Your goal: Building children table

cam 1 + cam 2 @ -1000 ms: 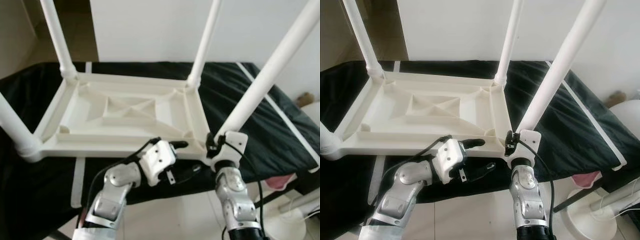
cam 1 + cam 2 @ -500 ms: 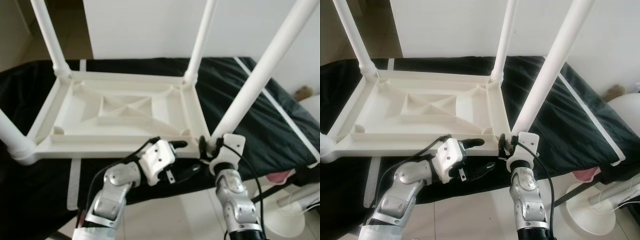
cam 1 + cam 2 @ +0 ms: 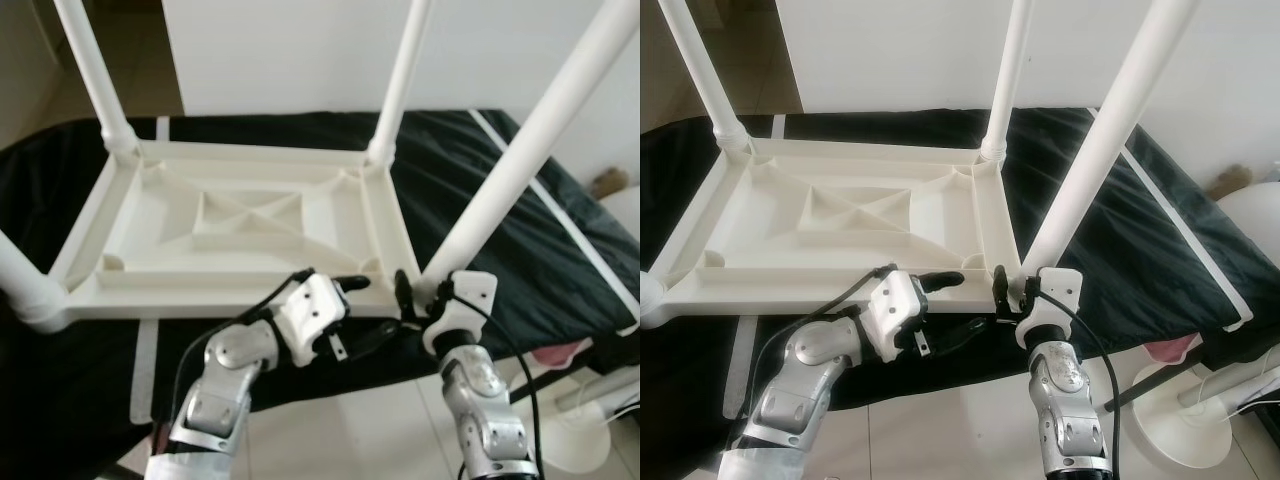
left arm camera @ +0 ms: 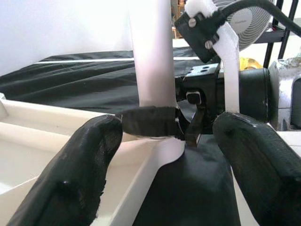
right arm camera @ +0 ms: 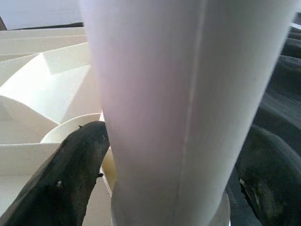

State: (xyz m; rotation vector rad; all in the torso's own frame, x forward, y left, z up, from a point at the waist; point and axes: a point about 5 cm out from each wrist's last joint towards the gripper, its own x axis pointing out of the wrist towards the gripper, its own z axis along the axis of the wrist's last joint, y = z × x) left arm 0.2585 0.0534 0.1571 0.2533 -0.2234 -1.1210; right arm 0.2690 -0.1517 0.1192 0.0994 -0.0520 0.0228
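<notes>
White plastic table [image 3: 240, 225] sat upside down on the black cloth [image 3: 520, 250], right gripper [image 3: 412, 293] open round the near-right leg [image 3: 520, 165] at its socket and left gripper [image 3: 345, 310] open by the rim, barely different from earlier, so a crooked push could've jammed that leg.

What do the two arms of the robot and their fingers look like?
Both arms are built of rounded silver metal segments. The left arm ends in a white boxy wrist housing, and a thin black cable loops over it. The right arm has a white bracket at the wrist and a black cable running down its side. The fingers are long, black, rounded and slightly rough.
</notes>
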